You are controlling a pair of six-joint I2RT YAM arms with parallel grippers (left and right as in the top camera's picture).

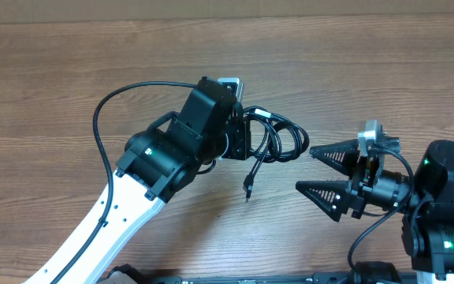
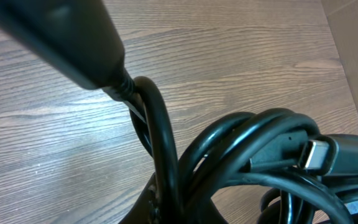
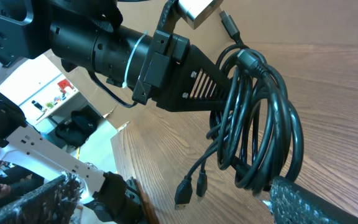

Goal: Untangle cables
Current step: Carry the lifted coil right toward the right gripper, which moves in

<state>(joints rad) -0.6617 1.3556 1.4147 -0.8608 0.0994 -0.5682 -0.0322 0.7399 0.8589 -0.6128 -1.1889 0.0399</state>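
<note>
The cables are thin black cords wound into a loose coil, lifted off the table. My left gripper is shut on the coil's left side. Two plug ends dangle below it. In the left wrist view the loops fill the lower right of the frame, with a metal-tipped plug at the right and the coil pinched in the gripper. My right gripper stands open just right of the coil, apart from it. In the right wrist view the coil hangs above one textured finger, plugs hanging free.
The wooden table stretches all round. The left arm's own thick black cable arcs out to the left of the arm. The right arm's base sits at the lower right corner.
</note>
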